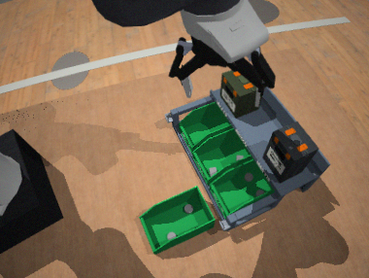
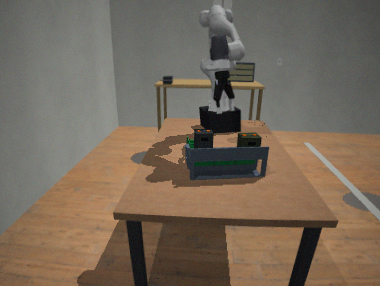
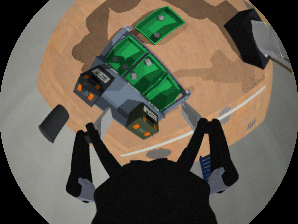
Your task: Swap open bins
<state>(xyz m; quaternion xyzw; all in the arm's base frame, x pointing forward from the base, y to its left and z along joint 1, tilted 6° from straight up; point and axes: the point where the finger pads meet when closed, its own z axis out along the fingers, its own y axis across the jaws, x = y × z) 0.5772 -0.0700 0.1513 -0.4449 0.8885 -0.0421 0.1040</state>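
Note:
A grey shelf (image 1: 248, 156) on the table holds three green open bins in a row. The far bin (image 1: 206, 121) looks empty. The middle bin (image 1: 220, 152) and the near bin (image 1: 241, 185) hold small grey parts. A fourth green bin (image 1: 177, 220) with two grey parts stands on the table top, by the shelf's near front corner. My gripper (image 1: 220, 68) is open and empty, high above the shelf's far end. In the wrist view my fingers frame the shelf (image 3: 133, 86) far below, with the table bin (image 3: 160, 24) beyond it.
An olive box (image 1: 239, 92) and a black box (image 1: 289, 153) stand on the shelf's upper board, behind the bins. The robot's black base (image 1: 19, 190) is at the table's left. From the exterior view the shelf's back (image 2: 227, 162) hides the bins.

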